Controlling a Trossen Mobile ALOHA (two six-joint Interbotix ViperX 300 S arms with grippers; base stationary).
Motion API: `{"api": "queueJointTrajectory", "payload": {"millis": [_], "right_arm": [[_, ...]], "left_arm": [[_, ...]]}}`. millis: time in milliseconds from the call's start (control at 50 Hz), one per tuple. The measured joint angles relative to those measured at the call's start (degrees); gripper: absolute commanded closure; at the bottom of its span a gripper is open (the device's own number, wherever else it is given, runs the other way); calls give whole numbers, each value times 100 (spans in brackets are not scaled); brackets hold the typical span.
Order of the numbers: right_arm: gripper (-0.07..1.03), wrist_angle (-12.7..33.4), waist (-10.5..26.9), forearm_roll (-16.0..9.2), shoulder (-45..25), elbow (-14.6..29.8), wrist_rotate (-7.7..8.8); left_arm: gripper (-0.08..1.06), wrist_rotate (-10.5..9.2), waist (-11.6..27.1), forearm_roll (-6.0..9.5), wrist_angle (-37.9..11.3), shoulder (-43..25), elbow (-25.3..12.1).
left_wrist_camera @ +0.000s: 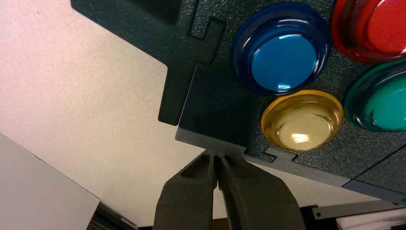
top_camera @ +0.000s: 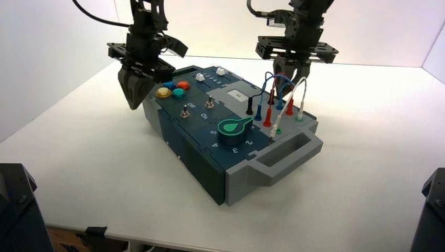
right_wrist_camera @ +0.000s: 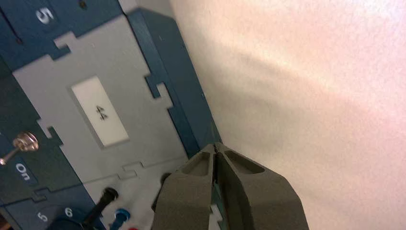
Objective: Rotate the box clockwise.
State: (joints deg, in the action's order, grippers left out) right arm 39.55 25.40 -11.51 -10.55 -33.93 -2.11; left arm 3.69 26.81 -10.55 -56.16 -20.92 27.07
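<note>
On the white table [top_camera: 84, 157] sits our dark teal-and-grey control box [top_camera: 210, 163], skewed. Our left tool [top_camera: 134, 93], pinched closed, meets its left edge; our right tool [top_camera: 292, 71], closed, hangs beside the looped wires [top_camera: 283, 86]. Pushing could snag them.

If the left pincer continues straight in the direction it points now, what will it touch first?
Probably the white table top by the grey edge of the large dark teal-and-grey box, beside the round yellow button; the shut left pincer already looks nearly against the box.

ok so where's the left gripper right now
In the high view the left gripper is at the box's far-left corner, fingers shut; its wrist view shows the tips at the box's edge beside the yellow button.
</note>
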Motion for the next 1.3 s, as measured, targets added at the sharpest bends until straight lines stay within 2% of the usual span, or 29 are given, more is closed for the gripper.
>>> {"api": "queueJointTrajectory", "payload": {"millis": [160,300,500,700,940,1100,1220,1300], "right_arm": [[98,-158,0,-18,-9,-18,-18],[98,-272,0,-18,9,-26,-35],[98,-334,-18,-9,132,-44,-79],[98,-246,-185,62,571,-44,-88],[98,-97,-185,114,1125,-53,-97],[98,-114,-167,360,1644,-167,-62],[98,-220,-149,562,2065,-325,-44],[98,-246,-141,598,2180,-378,-53]], "left_arm": [[101,-9,-9,-9,202,62,0],[101,-18,-26,-9,756,220,-9],[101,-53,35,35,1046,721,272],[101,-105,132,62,1081,1397,668],[101,-114,114,62,1002,2259,1178],[101,-158,114,62,976,3103,1345],[101,-272,97,62,967,3735,1406],[101,-316,79,70,958,3946,1450]]}}
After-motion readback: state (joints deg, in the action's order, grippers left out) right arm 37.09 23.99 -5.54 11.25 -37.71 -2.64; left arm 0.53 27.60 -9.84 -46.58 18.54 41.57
